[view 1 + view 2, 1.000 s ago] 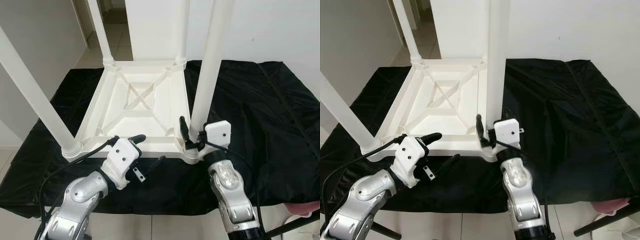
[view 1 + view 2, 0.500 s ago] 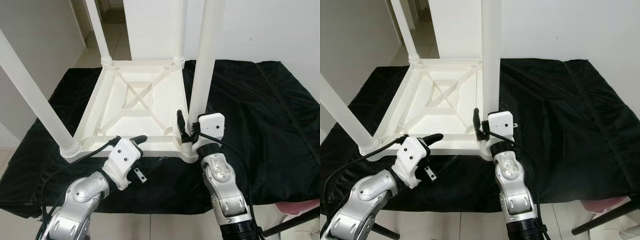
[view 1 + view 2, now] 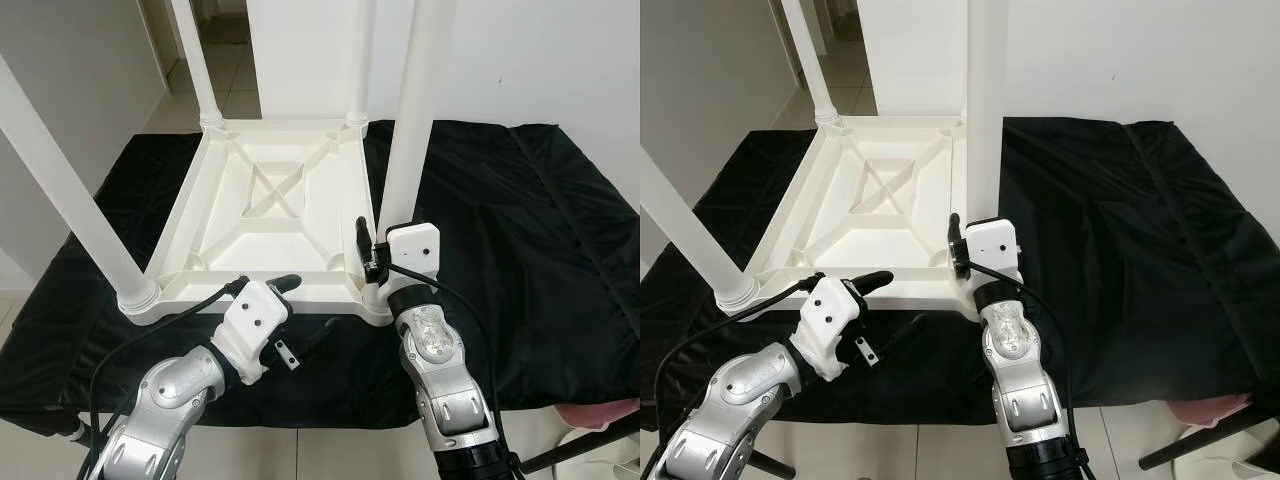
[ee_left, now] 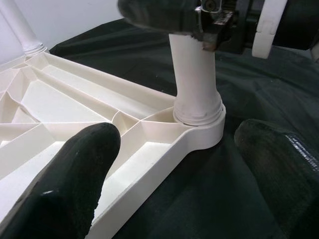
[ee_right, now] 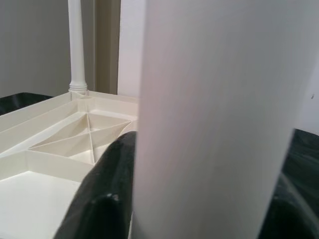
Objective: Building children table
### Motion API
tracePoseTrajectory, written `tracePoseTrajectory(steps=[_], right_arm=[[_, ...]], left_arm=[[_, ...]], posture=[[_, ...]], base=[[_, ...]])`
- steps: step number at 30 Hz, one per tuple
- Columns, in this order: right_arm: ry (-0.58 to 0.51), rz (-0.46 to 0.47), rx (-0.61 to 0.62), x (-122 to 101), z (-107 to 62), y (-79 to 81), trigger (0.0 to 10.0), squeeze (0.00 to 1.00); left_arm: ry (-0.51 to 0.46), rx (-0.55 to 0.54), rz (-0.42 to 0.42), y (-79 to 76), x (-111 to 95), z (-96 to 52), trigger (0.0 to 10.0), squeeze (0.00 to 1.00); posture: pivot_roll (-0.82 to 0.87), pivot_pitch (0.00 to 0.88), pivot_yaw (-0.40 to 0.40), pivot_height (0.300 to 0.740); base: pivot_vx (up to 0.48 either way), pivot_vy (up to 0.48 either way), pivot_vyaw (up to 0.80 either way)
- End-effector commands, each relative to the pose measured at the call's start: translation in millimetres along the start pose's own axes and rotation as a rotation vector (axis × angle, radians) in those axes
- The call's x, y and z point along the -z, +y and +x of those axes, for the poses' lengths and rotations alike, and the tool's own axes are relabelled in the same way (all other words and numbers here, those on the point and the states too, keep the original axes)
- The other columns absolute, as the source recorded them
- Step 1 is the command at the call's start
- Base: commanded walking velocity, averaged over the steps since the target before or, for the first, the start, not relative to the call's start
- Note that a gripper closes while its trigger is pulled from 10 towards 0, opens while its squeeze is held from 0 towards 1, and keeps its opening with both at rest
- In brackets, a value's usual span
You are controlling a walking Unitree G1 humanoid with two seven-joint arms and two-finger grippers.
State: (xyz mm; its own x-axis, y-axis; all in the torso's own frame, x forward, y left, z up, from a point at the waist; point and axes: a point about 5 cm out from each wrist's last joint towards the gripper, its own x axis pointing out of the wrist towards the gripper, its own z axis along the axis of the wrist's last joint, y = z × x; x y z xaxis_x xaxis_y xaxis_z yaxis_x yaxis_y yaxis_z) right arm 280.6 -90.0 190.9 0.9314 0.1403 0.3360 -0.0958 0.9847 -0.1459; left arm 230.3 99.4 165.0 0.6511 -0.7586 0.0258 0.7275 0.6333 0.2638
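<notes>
A white plastic children's table (image 3: 270, 215) lies upside down on the black-draped worktop (image 3: 520, 230), its legs standing up. The right tool (image 3: 375, 262) is closed around the near right leg (image 3: 410, 130) just above its socket. The left tool (image 3: 300, 315) hovers wide open at the table's near edge, gripping nothing.

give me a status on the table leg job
Right claw shut on near-right leg at its socket. Left claw open by tabletop near edge. Four legs up. No obstruction seen.
</notes>
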Motion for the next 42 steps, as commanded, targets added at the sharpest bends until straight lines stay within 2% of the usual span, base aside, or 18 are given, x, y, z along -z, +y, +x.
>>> tracePoseTrajectory(steps=[1, 14, 18, 20, 22, 23, 24, 25, 26, 27, 29, 31, 32, 33, 36, 39, 42], right_arm=[[-0.002, 0.017, -0.009, -3, -0.2, 6.2, 10.0, 0.00], [0.036, 0.072, 0.042, -2, 3.7, 11.3, 10.0, 0.00], [0.058, 0.136, 0.066, -1, 5.8, 12.2, 10.0, 0.00], [0.087, 0.229, 0.095, 1, 9.0, 11.7, 10.0, 0.00], [0.087, 0.229, 0.095, 1, 9.0, 11.7, 10.0, 0.00], [0.105, 0.291, 0.110, 3, 10.5, 11.5, 10.0, 0.00], [0.105, 0.291, 0.110, 3, 10.5, 11.5, 10.0, 0.00], [0.129, 0.391, 0.128, 6, 12.9, 11.1, 10.0, 0.00], [0.129, 0.391, 0.128, 6, 12.9, 11.1, 10.0, 0.00], [0.163, 0.585, 0.163, 13, 18.5, 8.0, 10.0, 0.00], [0.163, 0.585, 0.163, 13, 18.5, 8.0, 10.0, 0.00], [0.167, 0.663, 0.176, 16, 21.5, 4.6, 10.0, 0.00], [0.167, 0.663, 0.176, 16, 21.5, 4.6, 10.0, 0.00], [0.169, 0.715, 0.171, 18, 23.2, 3.0, 10.0, 0.00], [0.176, 0.757, 0.164, 20, 23.9, 3.1, 10.0, 0.00], [0.198, 0.935, 0.166, 27, 25.4, 1.0, 10.0, 0.00], [0.202, 0.988, 0.181, 30, 25.7, -2.5, 10.0, 0.00]], left_arm=[[0.014, -0.011, 0.007, -1.1, 2, 0.0, 10.0, 0.00], [0.016, -0.008, 0.013, 0.6, 2, 0.0, 10.0, 0.00], [0.017, -0.007, 0.019, 1.6, 1, 0.6, 10.0, 0.00], [0.016, -0.005, 0.024, 2.9, 1, 1.7, 10.0, 0.00], [0.016, -0.005, 0.024, 2.9, 1, 1.7, 10.0, 0.00], [0.017, 0.002, 0.017, 2.6, 1, 2.8, 10.0, 0.00], [0.017, 0.002, 0.017, 2.6, 1, 2.8, 10.0, 0.00], [0.016, 0.012, 0.010, 0.9, 1, 4.8, 10.0, 0.00], [0.016, 0.012, 0.010, 0.9, 1, 4.8, 10.0, 0.00], [0.010, 0.033, 0.009, -3.7, 0, 9.7, 10.0, 0.00], [0.010, 0.033, 0.009, -3.7, 0, 9.7, 10.0, 0.00], [0.005, 0.039, 0.005, -6.1, -1, 12.1, 10.0, 0.00], [0.005, 0.039, 0.005, -6.1, -1, 12.1, 10.0, 0.00], [0.002, 0.044, -0.002, -7.8, -2, 13.7, 10.0, 0.00], [0.002, 0.052, -0.003, -9.2, -2, 14.8, 10.0, 0.00], [0.004, 0.070, -0.013, -12.8, -2, 17.5, 10.0, 0.00], [0.007, 0.082, -0.022, -15.1, -2, 18.1, 10.0, 0.00]], posture=[[-0.05, 0.015, 0.046, 0.740], [-0.05, 0.020, 0.063, 0.740], [-0.05, 0.017, 0.064, 0.740], [-0.05, 0.017, 0.068, 0.740], [-0.05, 0.017, 0.068, 0.740], [-0.05, 0.017, 0.071, 0.740], [-0.05, 0.017, 0.071, 0.740], [-0.06, 0.021, 0.073, 0.740], [-0.06, 0.021, 0.073, 0.740], [-0.06, 0.023, 0.072, 0.740], [-0.06, 0.023, 0.072, 0.740], [-0.06, 0.022, 0.073, 0.740], [-0.06, 0.022, 0.073, 0.740], [-0.06, 0.021, 0.073, 0.740], [-0.06, 0.023, 0.075, 0.740], [-0.06, 0.022, 0.076, 0.740], [-0.06, 0.022, 0.076, 0.740]], base=[[0.000, 0.000, 0.00], [0.000, 0.000, 0.00], [0.000, 0.000, 0.00], [0.000, 0.000, 0.00], [0.000, 0.000, 0.00], [0.000, 0.000, 0.00], [0.000, 0.000, 0.00], [0.000, 0.000, 0.00], [0.000, 0.000, 0.00], [0.000, 0.000, 0.00], [0.000, 0.000, 0.00], [0.000, 0.000, 0.00], [0.000, 0.000, 0.00], [0.000, 0.000, 0.00], [0.000, 0.000, 0.00], [0.000, 0.000, 0.00], [0.000, 0.000, 0.00]])
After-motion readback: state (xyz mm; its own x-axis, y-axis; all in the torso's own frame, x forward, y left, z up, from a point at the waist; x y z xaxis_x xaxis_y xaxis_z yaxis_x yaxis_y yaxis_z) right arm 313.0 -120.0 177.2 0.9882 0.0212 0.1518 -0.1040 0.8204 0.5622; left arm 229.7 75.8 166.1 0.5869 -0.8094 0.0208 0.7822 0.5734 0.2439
